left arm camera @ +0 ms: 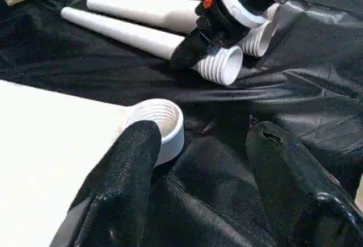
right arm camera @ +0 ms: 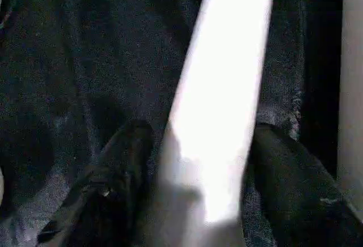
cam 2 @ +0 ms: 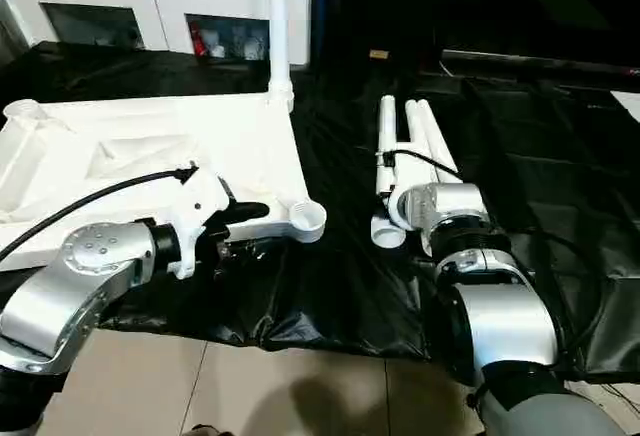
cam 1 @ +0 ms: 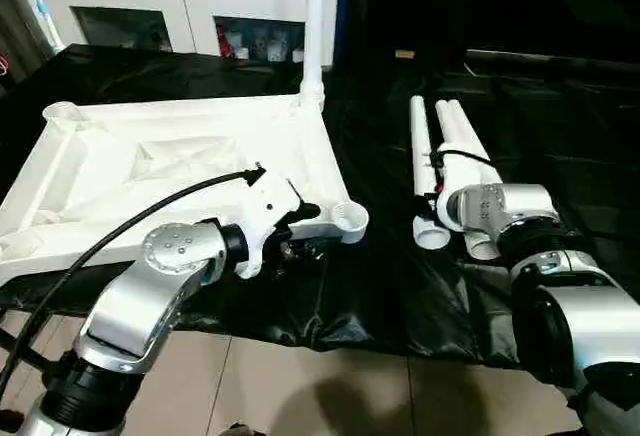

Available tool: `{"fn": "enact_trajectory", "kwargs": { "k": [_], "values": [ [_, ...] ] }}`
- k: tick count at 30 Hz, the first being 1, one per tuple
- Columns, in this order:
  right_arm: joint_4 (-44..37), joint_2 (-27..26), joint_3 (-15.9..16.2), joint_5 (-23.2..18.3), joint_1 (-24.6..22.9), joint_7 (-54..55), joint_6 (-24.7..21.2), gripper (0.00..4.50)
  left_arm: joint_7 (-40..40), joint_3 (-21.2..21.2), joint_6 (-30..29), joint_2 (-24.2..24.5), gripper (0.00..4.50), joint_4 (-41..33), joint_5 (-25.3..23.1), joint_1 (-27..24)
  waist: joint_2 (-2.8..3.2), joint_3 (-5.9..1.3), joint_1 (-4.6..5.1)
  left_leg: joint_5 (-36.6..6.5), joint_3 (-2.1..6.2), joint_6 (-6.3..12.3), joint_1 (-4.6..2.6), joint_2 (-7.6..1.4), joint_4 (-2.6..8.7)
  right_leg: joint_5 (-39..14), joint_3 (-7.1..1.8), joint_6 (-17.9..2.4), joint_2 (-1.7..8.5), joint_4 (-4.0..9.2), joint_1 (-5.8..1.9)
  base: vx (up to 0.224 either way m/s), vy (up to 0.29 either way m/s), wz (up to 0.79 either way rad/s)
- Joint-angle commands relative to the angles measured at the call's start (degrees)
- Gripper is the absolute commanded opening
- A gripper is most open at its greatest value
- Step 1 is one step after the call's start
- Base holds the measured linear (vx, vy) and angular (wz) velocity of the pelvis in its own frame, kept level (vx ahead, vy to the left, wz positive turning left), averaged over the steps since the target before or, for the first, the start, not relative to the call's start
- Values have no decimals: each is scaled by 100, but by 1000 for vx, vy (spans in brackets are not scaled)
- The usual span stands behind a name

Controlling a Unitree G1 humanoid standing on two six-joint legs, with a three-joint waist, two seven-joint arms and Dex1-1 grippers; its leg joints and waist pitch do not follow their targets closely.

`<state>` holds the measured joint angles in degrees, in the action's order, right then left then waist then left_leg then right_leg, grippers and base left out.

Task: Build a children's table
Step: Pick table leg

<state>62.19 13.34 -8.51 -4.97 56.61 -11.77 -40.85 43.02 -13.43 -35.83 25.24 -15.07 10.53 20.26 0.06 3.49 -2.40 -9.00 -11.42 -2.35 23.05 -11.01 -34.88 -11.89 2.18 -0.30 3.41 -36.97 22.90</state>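
upside-down table top on the black sheet, ribbed underside up, one leg standing upright in its far corner socket. left gripper spread wide at the near corner socket, one finger near it. three loose legs lying side by side, well apart from the top. right gripper straddling one leg, fingers either side.
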Motion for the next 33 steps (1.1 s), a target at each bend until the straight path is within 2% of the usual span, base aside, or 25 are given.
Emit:
{"fn": "enact_trajectory", "kwargs": {
  "k": [1, 8, 9, 10, 11, 13, 14, 15, 16, 17, 19, 23, 24, 26, 27, 28, 29, 30, 31, 33],
  "values": [
    [180, -24, 13, -4, 45, -20, -54, 255, 22, -63, -29, 15, 287, -38, 39, 35, -36, -414, -9, -1117, 92, -254, -178, -178, 343, -924, -221, -1094, 366, 449, -201, 0, 0, 0],
    [361, 41, -243, -138, -7, 209, 266, 203, -21, -72, -21, -51, 287, -6, 24, 97, -32, -414, -19, -1368, 105, -367, -200, -184, 359, -1065, -215, -1051, 366, 461, -180, 0, 0, 0],
    [354, 42, -270, -156, -7, 220, 294, 199, -40, -58, 4, -55, 287, 10, 16, 103, 7, -418, -25, -1396, 109, -383, -208, -180, 352, -1062, -217, -1050, 371, 456, -177, 0, 0, 0],
    [332, 41, -290, -175, -12, 213, 304, 196, -57, -32, 24, -68, 287, 38, 22, 112, -9, -413, -13, -1415, 106, -384, -199, -178, 357, -1068, -216, -1044, 361, 467, -178, 0, 0, 0],
    [319, 42, -293, -180, -15, 206, 295, 195, -63, -17, 31, -77, 287, 54, 31, 118, 43, -420, -20, -1427, 114, -399, -204, -174, 352, -1047, -215, -1047, 363, 457, -179, 0, 0, 0],
    [261, 35, -324, -215, -39, 191, 285, 194, -78, 43, 67, -127, 287, 129, 73, 148, 23, -430, -5, -1390, 110, -385, -191, -169, 348, -887, -212, -1094, 354, 456, -194, 0, 0, 0],
    [146, 15, -360, -263, -110, 132, 463, 194, -148, 119, 143, -216, 287, 263, 95, 216, 74, -435, -11, -1386, 119, -394, -197, -167, 346, -850, -209, -1107, 352, 443, -194, 0, 0, 0],
    [142, 15, -362, -266, -112, 131, 468, 193, -152, 121, 146, -220, 287, 269, 95, 219, 42, -427, -2, -1440, 107, -383, -195, -167, 345, -848, -211, -1115, 350, 465, -188, 0, 0, 0],
    [49, -4, -435, -337, -172, 91, 605, 193, -291, 212, 226, -352, 287, 451, 102, 325, 57, -438, -2, -1423, 119, -390, -195, -166, 345, -821, -207, -1127, 353, 449, -206, 0, 0, 0],
    [-40, -21, -488, -387, -222, 62, 729, 191, -392, 289, 239, -462, 287, 562, 136, 405, 72, -432, -7, -1442, 100, -372, -201, -159, 337, -805, -215, -1131, 347, 473, -192, 0, 0, 0],
    [-126, -49, -566, -462, -268, 37, 893, 191, -512, 377, 264, -586, 287, 685, 170, 503, 89, -450, -9, -1356, 127, -354, -182, -163, 347, -650, -204, -1162, 356, 449, -234, 0, 0, 0],
    [-788, -250, -1029, -1001, -580, -285, 1588, 191, -1082, 714, 311, -1183, 287, 1249, 300, 1016, 53, -471, -19, -1208, 98, -176, -177, -159, 319, -330, -214, -1248, 360, 455, -258, 0, 0, 0],
    [-994, -304, -1100, -1118, -672, -434, 1719, 191, -1207, 833, 230, -1350, 287, 1364, 412, 1159, 49, -481, -26, -1130, 116, -113, -162, -167, 319, -277, -205, -1275, 371, 434, -276, 0, 0, 0],
    [-1338, -408, -1214, -1347, -832, -765, 2017, 191, -1441, 1064, 116, -1646, 287, 1635, 608, 1451, 17, -480, -46, -994, 97, 2, -152, -156, 310, -150, -206, -1323, 367, 436, -287, 0, 0, 0],
    [-1394, -427, -1230, -1386, -859, -830, 2069, 191, -1472, 1094, 106, -1683, 287, 1672, 631, 1490, 29, -493, -62, -957, 101, 34, -163, -165, 299, -102, -203, -1355, 373, 427, -285, 0, 0, 0],
    [-1577, -471, -1242, -1480, -956, -1012, 2179, 191, -1560, 1199, 80, -1803, 287, 1800, 697, 1613, 5, -486, -60, -890, 111, 111, -139, -167, 307, -76, -195, -1379, 376, 425, -297, 0, 0, 0],
    [-2080, -573, -1193, -1680, -1210, -1469, 2318, 191, -1726, 1426, 0, -2040, 287, 2071, 889, 1864, -2, -484, -85, -881, 94, 216, -159, -168, 291, -96, -204, -1360, 379, 445, -293, 0, 0, 0],
    [-2498, -650, -1144, -1863, -1409, -1801, 2278, 191, -1790, 1594, -68, -2204, 287, 2263, 1074, 2039, -7, -476, -92, -855, 92, 263, -146, -157, 295, -98, -201, -1346, 370, 454, -301, 0, 0, 0],
    [-2561, -661, -1137, -1892, -1438, -1840, 2255, 191, -1791, 1619, -86, -2224, 287, 2287, 1110, 2062, -8, -473, -103, -833, 89, 296, -149, -152, 297, -106, -202, -1325, 363, 461, -304, 0, 0, 0],
    [-3347, -778, -992, -2236, -1806, -2313, 2000, 190, -1744, 1881, -217, -2441, 287, 2574, 1493, 2333, -36, -476, -115, -775, 95, 372, -147, -159, 301, -122, -196, -1360, 373, 465, -305, 0, 0, 0]
  ]
}}
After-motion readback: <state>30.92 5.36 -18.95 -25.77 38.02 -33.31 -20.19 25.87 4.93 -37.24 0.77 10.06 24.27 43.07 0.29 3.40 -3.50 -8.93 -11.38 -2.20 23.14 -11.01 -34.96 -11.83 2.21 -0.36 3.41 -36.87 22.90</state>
